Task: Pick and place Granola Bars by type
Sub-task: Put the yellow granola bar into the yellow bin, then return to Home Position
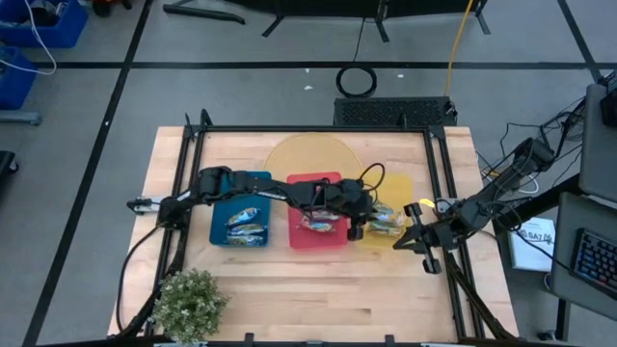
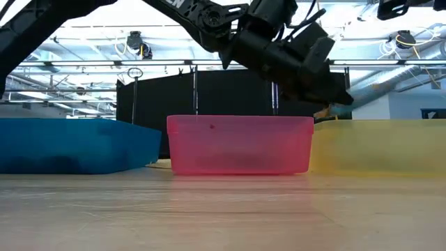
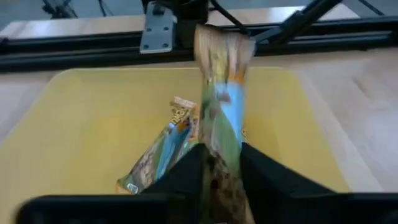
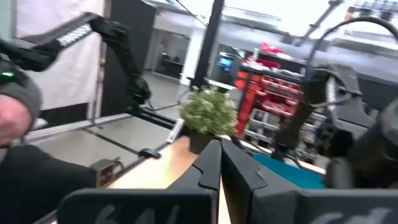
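My left gripper (image 3: 221, 155) reaches across the blue tray (image 1: 220, 207) and the red tray (image 1: 301, 183) and hangs over the yellow tray (image 1: 400, 183), shut on a gold-tan and teal granola bar (image 3: 219, 81). A second gold-tan bar (image 3: 158, 155) lies flat on the yellow tray's floor beneath it. Blue-silver bars (image 1: 246, 225) lie in the blue tray and in the red tray. My right gripper (image 4: 217, 149) waits shut at the table's right side, just right of the yellow tray (image 1: 413, 237). My left gripper pinches the gold-tan bar between its two fingers (image 3: 186, 171), gripping its lower part (image 3: 219, 140). The bar lies along the fingers, and its free end (image 3: 221, 43) sticks out well past the fingertips. It is lifted clear above the yellow tray's floor (image 3: 81, 124).
A small green potted plant (image 1: 188, 301) stands at the table's near left corner. A black frame (image 1: 308, 130) runs along the far, left and right sides of the table. In the low view the three trays stand side by side: blue (image 2: 70, 143), red (image 2: 237, 143), yellow (image 2: 390, 143).
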